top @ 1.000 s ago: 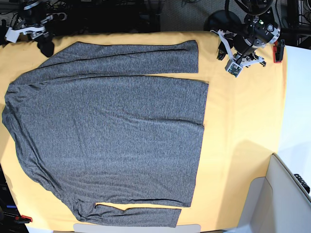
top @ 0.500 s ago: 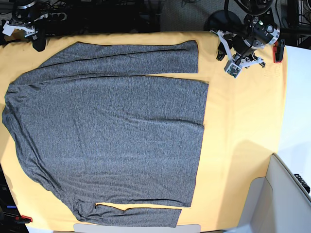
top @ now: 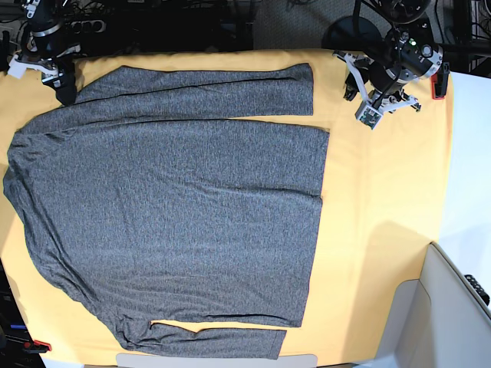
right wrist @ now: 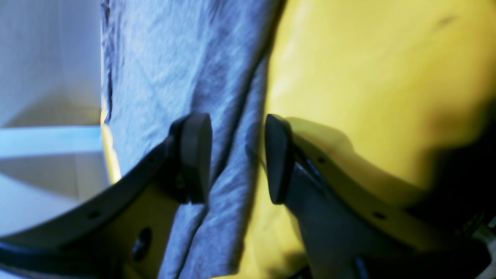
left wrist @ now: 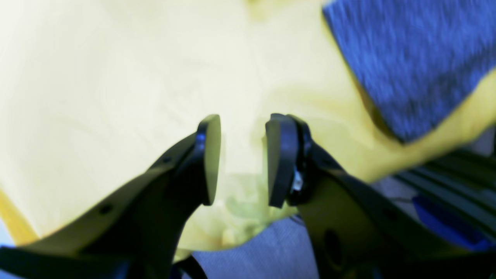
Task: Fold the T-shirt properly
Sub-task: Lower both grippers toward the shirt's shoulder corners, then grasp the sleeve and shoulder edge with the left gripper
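Only overhead: whole T-shirt (top: 169, 207) outspread

Grey T-shirt (top: 169, 215) spread flat, sleeves out, unfolded.

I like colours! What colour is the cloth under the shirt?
Yellow-orange cloth, clearest in the base view.

L claw (left wrist: 242, 159): jaws parted, nothing between, angled down; arm at far edge, base-view right. R claw (right wrist: 238, 159): jaws parted, nothing gripped, pointed down; arm at far edge, base-view left corner.
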Robot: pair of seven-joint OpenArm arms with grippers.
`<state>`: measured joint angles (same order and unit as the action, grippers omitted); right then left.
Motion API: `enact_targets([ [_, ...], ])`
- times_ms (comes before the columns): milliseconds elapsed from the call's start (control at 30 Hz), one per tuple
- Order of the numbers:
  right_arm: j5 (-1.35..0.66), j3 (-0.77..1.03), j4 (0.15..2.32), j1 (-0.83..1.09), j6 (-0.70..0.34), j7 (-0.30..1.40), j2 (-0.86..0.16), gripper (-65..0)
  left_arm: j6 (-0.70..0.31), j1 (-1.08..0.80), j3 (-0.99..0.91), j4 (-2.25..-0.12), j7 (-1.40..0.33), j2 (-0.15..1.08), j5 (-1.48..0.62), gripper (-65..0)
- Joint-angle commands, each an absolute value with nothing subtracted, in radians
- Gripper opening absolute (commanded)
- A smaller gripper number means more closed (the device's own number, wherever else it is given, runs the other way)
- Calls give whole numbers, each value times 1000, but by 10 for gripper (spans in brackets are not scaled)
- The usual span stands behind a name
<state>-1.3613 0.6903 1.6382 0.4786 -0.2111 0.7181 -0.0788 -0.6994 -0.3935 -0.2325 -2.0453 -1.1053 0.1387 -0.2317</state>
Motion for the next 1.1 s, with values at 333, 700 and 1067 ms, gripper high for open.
enact_targets([
  [333,-1377,645,1647,463,-180,704,-88,-428,-698,-398,-242,-2058,-1104,142,-237,-451],
  [700,-1199,648,1644,478,-180,710,-41,-428,-698,-311,-246,-1969,-1282,108,-242,-449],
  [1067,-1139,644,1644,476,-183,710,-22,-533,-698,-298,-232,-1968,-1353,27,-243,-448],
])
